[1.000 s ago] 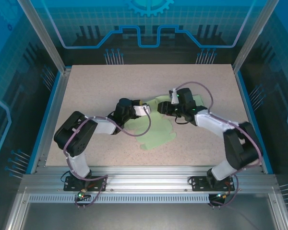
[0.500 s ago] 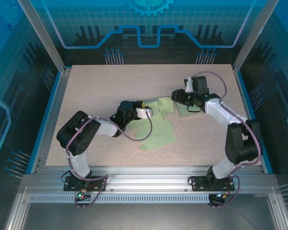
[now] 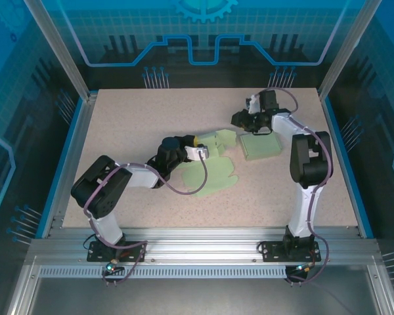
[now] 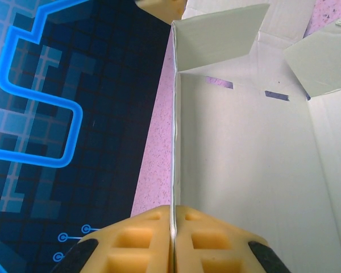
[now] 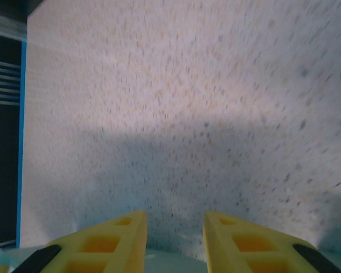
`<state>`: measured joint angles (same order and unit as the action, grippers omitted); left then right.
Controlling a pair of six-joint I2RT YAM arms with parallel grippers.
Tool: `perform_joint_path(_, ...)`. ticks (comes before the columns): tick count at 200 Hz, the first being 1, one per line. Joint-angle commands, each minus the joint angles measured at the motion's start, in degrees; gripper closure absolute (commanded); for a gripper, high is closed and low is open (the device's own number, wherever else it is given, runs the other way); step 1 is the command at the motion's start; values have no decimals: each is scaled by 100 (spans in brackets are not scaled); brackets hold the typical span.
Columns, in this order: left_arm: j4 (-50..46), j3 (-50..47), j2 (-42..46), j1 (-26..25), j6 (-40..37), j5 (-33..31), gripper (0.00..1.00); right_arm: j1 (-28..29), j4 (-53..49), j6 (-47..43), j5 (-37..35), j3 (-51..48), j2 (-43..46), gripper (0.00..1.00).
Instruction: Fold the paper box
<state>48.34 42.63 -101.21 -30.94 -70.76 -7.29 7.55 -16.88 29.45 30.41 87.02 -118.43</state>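
The pale green paper box (image 3: 210,174) lies partly unfolded on the table, with flaps (image 3: 220,140) raised at its far side. In the left wrist view its inside (image 4: 244,159) shows, with one side wall standing on edge. My left gripper (image 3: 202,153) (image 4: 174,213) is shut on that thin wall. A closed green box (image 3: 261,146) lies to the right; I cannot tell whether it joins the rest. My right gripper (image 3: 238,120) (image 5: 175,219) hovers just beyond that closed box, open, with bare table between its fingers and a green sliver (image 5: 173,260) at their base.
The speckled table (image 3: 138,118) ends in blue rails on the left (image 3: 67,157) and right (image 3: 345,157). The right arm's upper link (image 3: 308,161) stands close beside the closed green box.
My right gripper pulled off the box toward the far right and its jaws narrowed. The closed green box at the right lies as it did before. The left gripper kept its hold and edged right.
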Motion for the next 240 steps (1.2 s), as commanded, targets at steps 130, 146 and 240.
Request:
perform_joint_path(130,241,3,-478,-121,-1120,-396,90,457,1397,-336,320,-2037,868,66)
perform_joint_path(146,235,8,-538,-150,-1265,-434,90,489,1638,-363,303,-2274,1006,66)
perform_joint_path(240,400,30,-781,-176,-1484,-526,90,726,2219,-652,181,-2920,1447,59)
